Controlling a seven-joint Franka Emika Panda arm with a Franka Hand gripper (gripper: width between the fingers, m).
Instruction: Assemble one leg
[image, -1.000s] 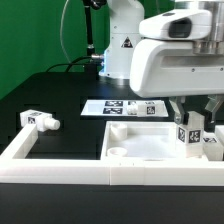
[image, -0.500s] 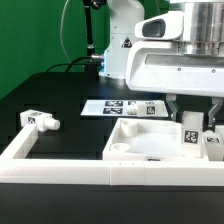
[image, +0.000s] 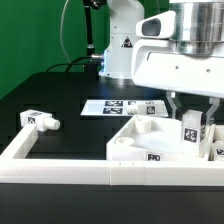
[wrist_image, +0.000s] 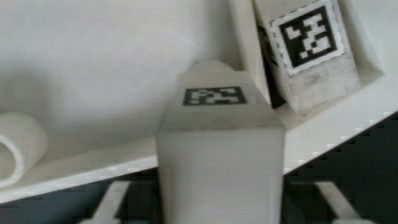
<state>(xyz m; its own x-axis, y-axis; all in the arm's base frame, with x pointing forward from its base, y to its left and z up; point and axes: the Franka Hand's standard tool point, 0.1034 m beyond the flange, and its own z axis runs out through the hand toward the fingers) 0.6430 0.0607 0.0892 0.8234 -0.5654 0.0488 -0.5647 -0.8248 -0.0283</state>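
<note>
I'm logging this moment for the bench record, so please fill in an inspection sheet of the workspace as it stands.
Surface: black table, white rail along its near edge.
Job's things: one leg upright between the gripper's fingers, over the white panel; a second leg lying loose at the exterior view's left.
Clutter: marker board flat on the table.
Grippers: gripper shut on the leg.
Cables: pale cable hanging behind.
Surroundings: green backdrop.
</note>
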